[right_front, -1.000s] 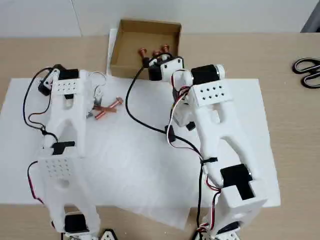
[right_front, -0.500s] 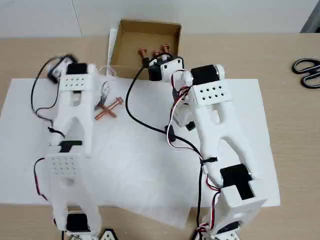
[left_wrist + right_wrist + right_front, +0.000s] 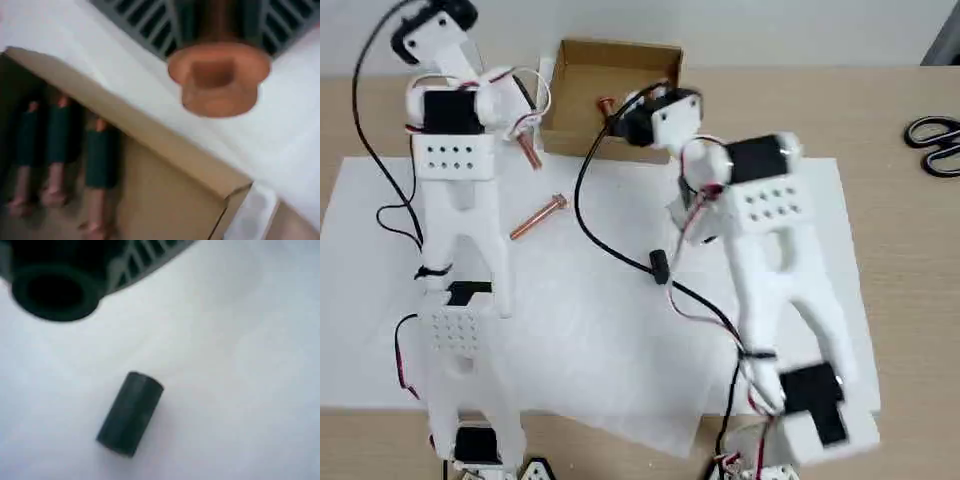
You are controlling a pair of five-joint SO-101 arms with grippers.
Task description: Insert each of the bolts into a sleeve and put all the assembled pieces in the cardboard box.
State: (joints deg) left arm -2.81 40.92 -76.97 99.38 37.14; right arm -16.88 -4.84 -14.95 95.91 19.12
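Left gripper [image 3: 524,135]: closed on a copper bolt [image 3: 218,75], raised just beside the cardboard box [image 3: 620,48].
Right gripper [image 3: 642,115]: clamped on a dark sleeve [image 3: 54,290] over the white sheet.
Box contents: the left wrist view shows three assembled pieces [image 3: 57,145] lying inside; from above, the right arm covers most of them.
Second bolt [image 3: 538,217]: lies on the white sheet [image 3: 600,330].
Second sleeve [image 3: 130,414]: lies on the sheet in the right wrist view.
Scissors [image 3: 935,140]: well apart, on the bare table.

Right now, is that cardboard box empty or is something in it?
Not empty. The cardboard box holds three bolts in dark sleeves, lying side by side on its floor.
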